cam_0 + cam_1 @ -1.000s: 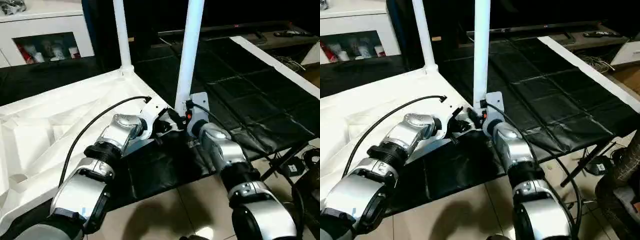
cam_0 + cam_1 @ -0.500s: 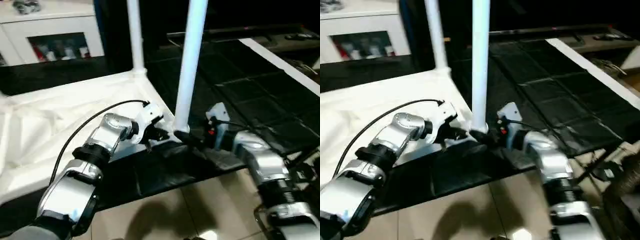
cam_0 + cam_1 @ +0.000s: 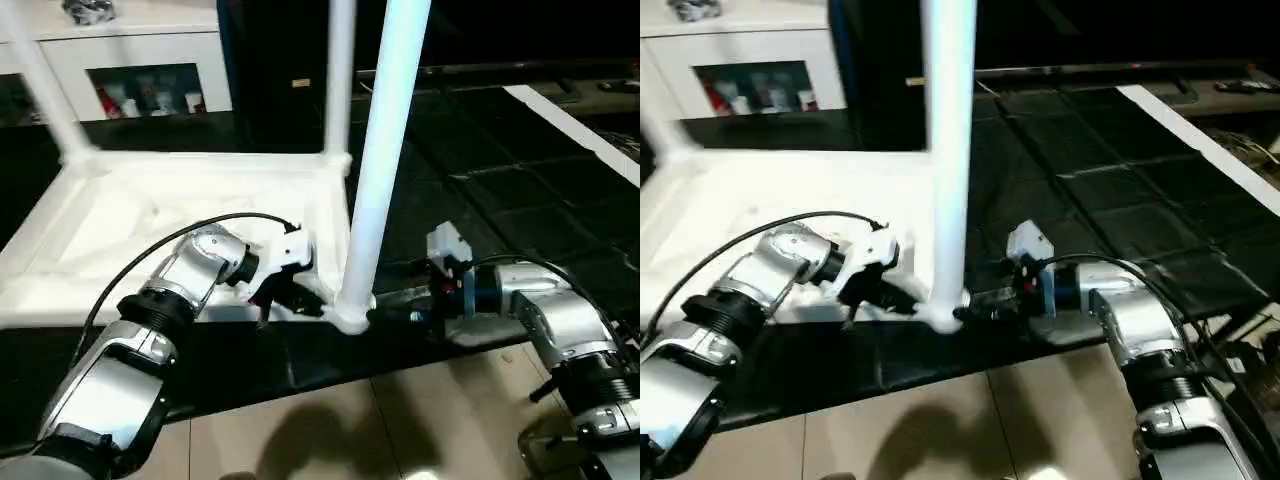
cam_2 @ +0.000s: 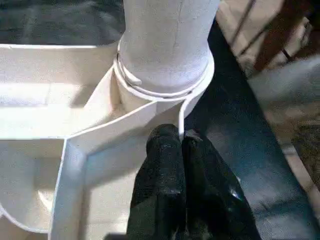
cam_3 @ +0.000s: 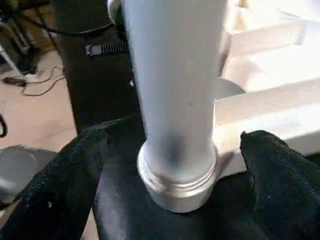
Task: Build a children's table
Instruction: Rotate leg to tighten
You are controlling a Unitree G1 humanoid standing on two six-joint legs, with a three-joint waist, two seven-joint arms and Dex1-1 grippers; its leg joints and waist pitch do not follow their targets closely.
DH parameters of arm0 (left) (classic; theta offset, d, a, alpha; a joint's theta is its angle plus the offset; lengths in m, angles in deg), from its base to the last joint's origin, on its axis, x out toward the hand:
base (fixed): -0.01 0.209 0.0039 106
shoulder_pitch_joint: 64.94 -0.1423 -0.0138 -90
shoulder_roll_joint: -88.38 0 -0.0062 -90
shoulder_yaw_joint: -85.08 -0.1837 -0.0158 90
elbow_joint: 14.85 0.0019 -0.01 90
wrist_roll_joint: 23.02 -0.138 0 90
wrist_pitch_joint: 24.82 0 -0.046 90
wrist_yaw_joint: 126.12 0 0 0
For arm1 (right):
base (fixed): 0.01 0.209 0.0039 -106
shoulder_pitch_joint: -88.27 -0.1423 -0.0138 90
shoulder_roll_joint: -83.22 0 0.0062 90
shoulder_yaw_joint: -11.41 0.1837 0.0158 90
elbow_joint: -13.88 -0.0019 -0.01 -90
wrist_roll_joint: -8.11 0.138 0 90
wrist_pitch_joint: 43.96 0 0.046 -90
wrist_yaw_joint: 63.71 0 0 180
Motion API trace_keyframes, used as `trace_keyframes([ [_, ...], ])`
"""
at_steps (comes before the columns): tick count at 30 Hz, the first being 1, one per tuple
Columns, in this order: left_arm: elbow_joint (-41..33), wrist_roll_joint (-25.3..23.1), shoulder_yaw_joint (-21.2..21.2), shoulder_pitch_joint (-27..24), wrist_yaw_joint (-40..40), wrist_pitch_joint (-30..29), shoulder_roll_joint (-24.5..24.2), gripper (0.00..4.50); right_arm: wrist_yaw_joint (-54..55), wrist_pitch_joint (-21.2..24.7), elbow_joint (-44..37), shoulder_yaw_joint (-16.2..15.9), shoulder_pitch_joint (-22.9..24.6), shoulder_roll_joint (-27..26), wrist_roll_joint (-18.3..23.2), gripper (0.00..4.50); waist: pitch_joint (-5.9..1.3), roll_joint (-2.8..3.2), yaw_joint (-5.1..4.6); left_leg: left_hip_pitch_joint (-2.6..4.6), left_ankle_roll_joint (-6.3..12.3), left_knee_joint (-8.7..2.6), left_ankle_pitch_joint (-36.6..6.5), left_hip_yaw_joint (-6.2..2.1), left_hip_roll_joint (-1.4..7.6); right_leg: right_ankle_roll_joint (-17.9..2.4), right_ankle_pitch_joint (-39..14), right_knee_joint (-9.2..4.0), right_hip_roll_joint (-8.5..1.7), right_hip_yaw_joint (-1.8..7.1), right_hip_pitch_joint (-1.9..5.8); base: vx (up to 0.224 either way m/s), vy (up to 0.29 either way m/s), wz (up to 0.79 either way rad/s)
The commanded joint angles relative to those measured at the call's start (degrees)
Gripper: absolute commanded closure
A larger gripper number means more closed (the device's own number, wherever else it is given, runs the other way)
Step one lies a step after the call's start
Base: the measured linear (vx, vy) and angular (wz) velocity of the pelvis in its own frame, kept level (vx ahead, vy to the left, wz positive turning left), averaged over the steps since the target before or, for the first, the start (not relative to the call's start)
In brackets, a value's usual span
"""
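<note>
- Tabletop, white plastic, lies upside down on the black-covered desk, its ribbed underside facing up and its long side running across the picture in the head views.
- Three white legs stand upright from its corner sockets, long axes vertical: a near leg at the corner closest to the robot, a far leg at the corner behind it, and a far-left leg at the corner across the tabletop.
- Each leg runs out of the top of the head views, so the upper ends cannot be seen.
- The near leg's foot sits in the round corner socket; in the left wrist view a ring of the socket wraps its base.
- The left hand reaches over the tabletop toward that corner, its two black fingers closed on the tabletop's thin rim, with the tips just beside the socket.
- The right hand comes in level from the other side over the desk's black cover, its fingers spread wide on either side of the near leg's base, apart from the tube and gripping nothing.
- Behind the desk stands a white cabinet with small items behind its glass door.
- Pale floor tiles show in front of the desk edge.
</note>
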Motion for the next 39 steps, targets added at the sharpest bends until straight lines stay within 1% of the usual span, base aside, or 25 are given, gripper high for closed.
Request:
trace_keyframes([
  [1, -1.6, -1.0, -3.1, -0.4, -3.9, 1.5, 0.5, 4.50, -1.8, -1.3, 0.3, -0.6, -1.4, 0.3, 0.3, 0.29, -4.33, -0.10, -0.26, -0.03, 4.39, -3.77, -7.3, 1.47, 0.02, -14.9, -8.2, -3.44, -2.21, 2.49, 4.07, 0.000, 0.000, 0.00],
  [3, -2.4, -1.2, -4.1, -0.7, -5.2, 2.2, 0.5, 4.50, -3.4, -0.7, 0.6, -1.2, -1.8, 0.1, 0.7, 0.40, -4.38, -0.27, -0.15, -0.14, 4.52, -3.73, -6.7, 1.48, -0.04, -14.9, -7.5, -3.28, -2.15, 2.47, 4.17, 0.000, 0.000, 0.00],
  [6, -2.9, -1.3, -4.4, -0.9, -5.6, 2.4, 0.6, 4.50, -3.9, -0.4, 0.7, -1.6, -2.0, 0.0, 0.8, 0.74, -4.37, -0.19, -0.13, -0.23, 4.57, -3.72, -6.3, 1.46, -0.04, -14.8, -7.6, -3.31, -2.21, 2.45, 4.20, 0.000, 0.000, 0.00],
  [7, -3.2, -1.3, -4.7, -1.0, -5.9, 2.5, 0.7, 4.50, -4.2, -0.5, 0.9, -1.8, -2.1, -0.2, 0.7, 0.74, -4.39, -0.18, -0.02, -0.18, 4.52, -3.71, -6.4, 1.47, -0.03, -14.8, -7.8, -3.32, -2.22, 2.45, 4.17, 0.000, 0.000, 0.00],
  [9, -3.8, -1.2, -5.0, -1.2, -6.3, 2.6, 0.9, 4.50, -4.4, -1.0, 1.7, -2.2, -2.5, -0.6, 0.3, 0.88, -4.38, -0.22, -0.03, -0.29, 4.42, -3.73, -6.3, 1.47, -0.08, -14.7, -8.0, -3.34, -2.24, 2.44, 4.21, 0.000, 0.000, 0.00],
  [11, -4.2, -1.2, -5.2, -1.3, -6.5, 2.5, 1.0, 4.50, -4.4, -1.4, 2.3, -2.5, -2.9, -1.0, 0.0, 1.14, -4.36, -0.29, -0.01, -0.32, 4.11, -3.75, -6.7, 1.47, -0.08, -14.4, -9.0, -3.44, -2.28, 2.42, 4.23, 0.000, 0.000, 0.00],
  [12, -4.7, -1.0, -5.3, -1.5, -6.7, 2.4, 1.1, 4.50, -4.6, -1.8, 3.1, -2.9, -3.3, -1.5, -0.4, 1.14, -4.40, -0.31, 0.01, -0.35, 4.06, -3.72, -6.6, 1.46, -0.08, -14.2, -9.1, -3.37, -2.31, 2.43, 4.25, 0.000, 0.000, 0.00],
  [13, -5.0, -0.9, -5.4, -1.6, -6.9, 2.5, 1.1, 4.50, -4.7, -2.3, 3.8, -3.2, -3.6, -2.0, -0.8, 1.27, -4.40, -0.28, -0.03, -0.33, 4.07, -3.75, -6.6, 1.46, -0.05, -14.2, -9.2, -3.37, -2.27, 2.39, 4.16, 0.000, 0.000, 0.00],
  [14, -5.2, -0.9, -5.5, -1.7, -7.0, 2.5, 1.1, 4.50, -4.9, -2.9, 4.4, -3.5, -3.9, -2.4, -1.1, 1.33, -4.36, -0.40, -0.12, -0.42, 4.08, -3.78, -6.8, 1.45, -0.03, -14.1, -9.5, -3.42, -2.30, 2.37, 4.19, 0.000, 0.000, 0.00],
  [15, -5.4, -0.8, -5.5, -1.7, -7.1, 2.6, 1.1, 4.50, -4.9, -3.4, 4.8, -3.7, -4.1, -2.8, -1.5, 1.44, -4.41, -0.33, -0.15, -0.37, 4.05, -3.74, -6.7, 1.47, -0.08, -14.1, -9.6, -3.40, -2.26, 2.36, 4.14, 0.000, 0.000, 0.00],
  [16, -5.6, -0.8, -5.6, -1.8, -7.2, 2.7, 1.1, 4.50, -4.9, -3.7, 5.2, -3.9, -4.3, -3.1, -1.6, 1.44, -4.36, -0.37, -0.14, -0.35, 3.98, -3.79, -6.6, 1.47, -0.05, -13.9, -9.7, -3.45, -2.23, 2.40, 4.12, 0.000, 0.000, 0.00],
  [17, -5.6, -0.8, -5.6, -1.8, -7.2, 2.7, 1.1, 4.50, -4.9, -3.7, 5.2, -3.9, -4.3, -3.1, -1.6, 1.66, -4.40, -0.34, -0.13, -0.32, 3.97, -3.77, -6.4, 1.46, -0.04, -14.0, -9.4, -3.36, -2.26, 2.41, 4.11, 0.000, 0.000, 0.00],
  [18, -6.0, -0.7, -5.7, -2.0, -7.2, 2.6, 1.0, 4.50, -4.6, -4.7, 6.0, -4.0, -4.7, -3.6, -1.8, 1.71, -4.41, -0.32, -0.11, -0.34, 4.02, -3.78, -6.2, 1.44, -0.01, -14.1, -9.1, -3.31, -2.28, 2.42, 4.11, 0.000, 0.000, 0.00],
  [19, -6.2, -0.7, -5.8, -2.1, -7.2, 2.6, 1.0, 4.50, -4.6, -4.9, 6.3, -4.0, -4.8, -3.7, -1.9, 1.88, -4.40, -0.34, -0.18, -0.36, 4.03, -3.78, -6.5, 1.47, -0.04, -14.1, -9.3, -3.35, -2.25, 2.39, 4.10, 0.000, 0.000, 0.00],
  [21, -6.6, -0.7, -5.8, -2.4, -7.2, 2.5, 0.8, 4.50, -5.0, -4.9, 6.7, -4.2, -5.1, -4.0, -1.8, 1.88, -4.33, -0.34, -0.20, -0.35, 4.04, -3.83, -6.8, 1.46, -0.04, -14.0, -9.8, -3.41, -2.22, 2.38, 4.12, 0.000, 0.000, 0.00],
  [24, -7.1, -0.8, -5.8, -2.7, -6.9, 2.3, 0.7, 4.50, -5.9, -4.6, 6.8, -4.4, -5.2, -4.1, -1.6, 2.19, -4.35, -0.44, -0.27, -0.39, 4.09, -3.82, -6.6, 1.46, -0.04, -13.6, -10.0, -3.43, -2.23, 2.42, 4.17, 0.000, 0.000, 0.00],
  [26, -7.3, -0.9, -5.6, -2.9, -6.5, 2.1, 0.5, 4.50, -6.7, -4.2, 6.6, -4.4, -5.1, -4.0, -1.3, 2.35, -4.37, -0.35, -0.27, -0.35, 4.22, -3.80, -6.1, 1.45, 0.00, -13.8, -9.3, -3.31, -2.19, 2.41, 4.11, 0.000, 0.000, 0.00],
  [29, -7.0, -0.9, -5.5, -2.9, -6.0, 1.8, 0.5, 4.50, -6.9, -4.0, 6.2, -4.2, -4.7, -3.9, -1.1, 2.44, -4.38, -0.37, -0.30, -0.37, 4.30, -3.74, -6.0, 1.51, -0.09, -14.0, -8.9, -3.30, -2.15, 2.42, 4.16, 0.000, 0.000, 0.00],
  [33, -6.3, -0.3, -4.4, -2.8, -4.3, -1.1, 1.1, 4.50, -6.0, -2.4, 5.3, -3.1, -3.9, -4.4, 0.3, 2.49, -4.32, -0.36, -0.26, -0.30, 4.05, -3.78, -6.7, 1.53, -0.11, -13.8, -10.3, -3.45, -2.17, 2.41, 4.12, 0.000, 0.000, 0.00],
  [34, -5.6, 0.2, -3.5, -2.5, -2.7, -2.9, 1.8, 4.50, -4.4, -1.8, 4.9, -2.5, -3.5, -4.7, 0.5, 2.49, -4.29, 0.11, -0.25, -0.20, 3.77, -3.81, -7.0, 1.51, -0.07, -13.7, -10.8, -3.51, -2.18, 2.46, 4.01, 0.000, 0.000, 0.00],
  [35, -4.7, 0.7, -2.0, -2.1, 0.2, -5.0, 2.9, 4.50, -0.9, -0.6, 4.5, -1.7, -2.9, -5.4, 0.0, 2.50, -4.21, -0.03, -0.29, -0.19, 3.77, -3.81, -7.2, 1.56, -0.12, -13.6, -10.9, -3.68, -2.07, 2.46, 3.99, 0.000, 0.000, 0.00],
  [36, -4.0, 0.9, -1.1, -1.8, 2.0, -5.9, 3.5, 4.50, 1.4, -0.1, 4.5, -1.3, -2.7, -5.8, -0.4, 2.50, -4.13, -0.01, -0.33, 0.07, 3.40, -3.84, -7.6, 1.63, -0.09, -13.7, -11.1, -3.76, -2.04, 2.54, 3.75, 0.000, 0.000, 0.00],
  [37, -2.5, 1.5, 1.0, -1.0, 6.6, -8.0, 5.0, 4.50, 7.3, 0.6, 4.6, -0.6, -2.2, -7.2, -1.9, 2.50, -4.00, -0.16, -0.47, 0.01, 2.81, -3.87, -8.5, 1.66, -0.32, -13.0, -13.1, -4.02, -1.96, 2.52, 3.87, 0.000, 0.000, 0.00],
  [38, -2.5, 1.5, 1.0, -1.0, 6.6, -8.0, 5.0, 4.50, 7.3, 0.6, 4.6, -0.6, -2.2, -7.2, -1.9, 2.50, -4.04, -0.25, -0.48, 0.01, 2.32, -3.95, -8.6, 1.51, -0.41, -12.5, -14.4, -4.05, -2.08, 2.45, 3.98, 0.000, 0.000, 0.00],
  [39, -1.4, 2.0, 2.8, -0.5, 10.5, -9.1, 6.1, 4.50, 11.7, 0.8, 4.8, -0.3, -1.8, -8.6, -3.1, 2.50, -4.05, -0.27, -0.74, -0.23, 1.83, -4.07, -8.8, 1.41, -0.52, -11.2, -16.7, -4.25, -2.11, 2.39, 4.15, 0.000, 0.000, 0.00],
])
